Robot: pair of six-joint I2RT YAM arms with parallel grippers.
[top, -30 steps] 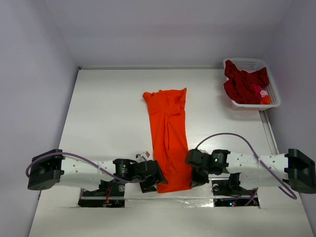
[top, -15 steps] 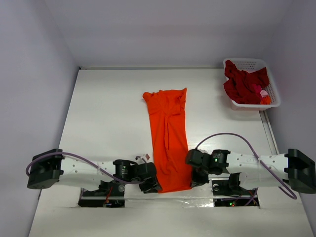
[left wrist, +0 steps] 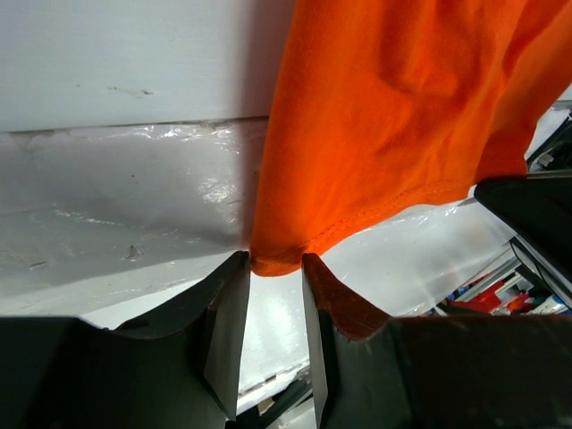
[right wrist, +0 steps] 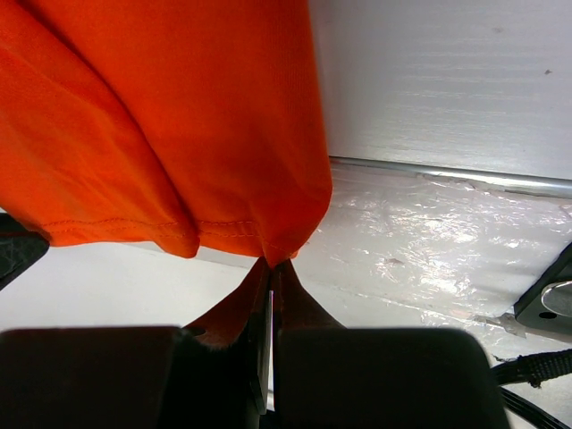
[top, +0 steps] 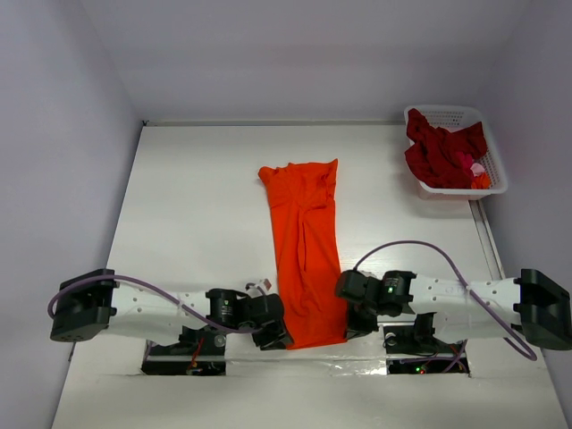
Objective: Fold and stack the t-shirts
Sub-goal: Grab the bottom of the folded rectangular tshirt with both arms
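Tabletop [top: 197,206], right wrist alone shows t-shirt [right wrist: 179,116] pinched

Orange t-shirt [top: 304,250]: matt, softly creased cloth with a stitched hem. Table [top: 197,206]: smooth, matt white surface, edged with glossy, wrinkled clear film [left wrist: 134,206]. Basket [top: 447,113], upper right of the top view: white plastic lattice holding dark red t-shirts [top: 438,152] of matt cloth.

Your two white-shelled arms [top: 143,308] have black joint housings [top: 223,307], looping purple cables [top: 402,243], and black wedge-shaped gripper fingers [left wrist: 223,331].
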